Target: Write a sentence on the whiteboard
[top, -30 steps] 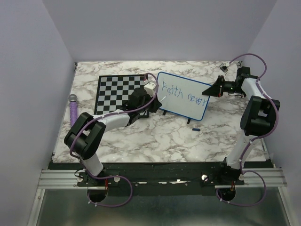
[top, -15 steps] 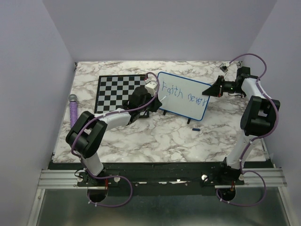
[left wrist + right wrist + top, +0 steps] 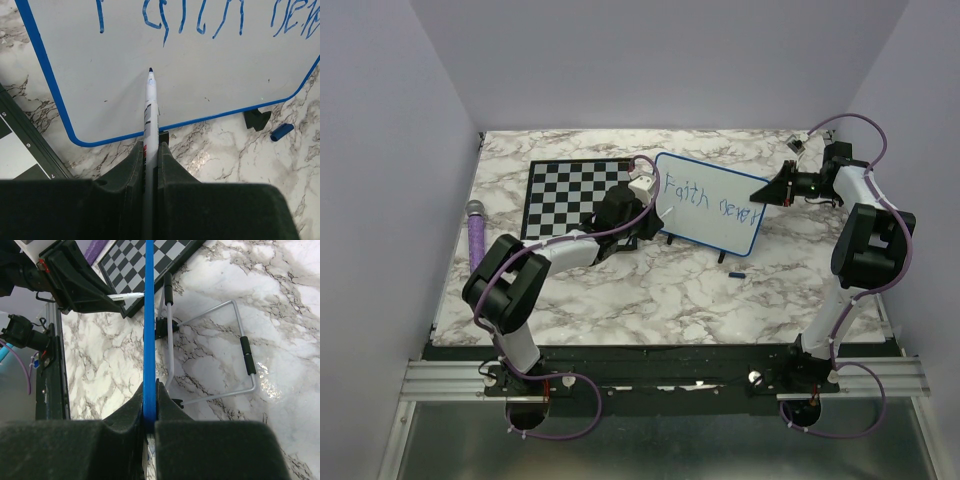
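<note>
Marble-patterned counter carries the whiteboard, which we see from above standing tilted just right of a chessboard; the sentence on it reads "Faith never" in blue. Our left end effector sits at the board's left edge, the right end effector at its right edge, and a small blue cap lies in front. From the left wrist, we see the fingers closed on a white marker, its blue tip at the bare surface below the writing. From the right wrist, the fingers pinch the board's blue frame edge-on, a wire stand behind it.
</note>
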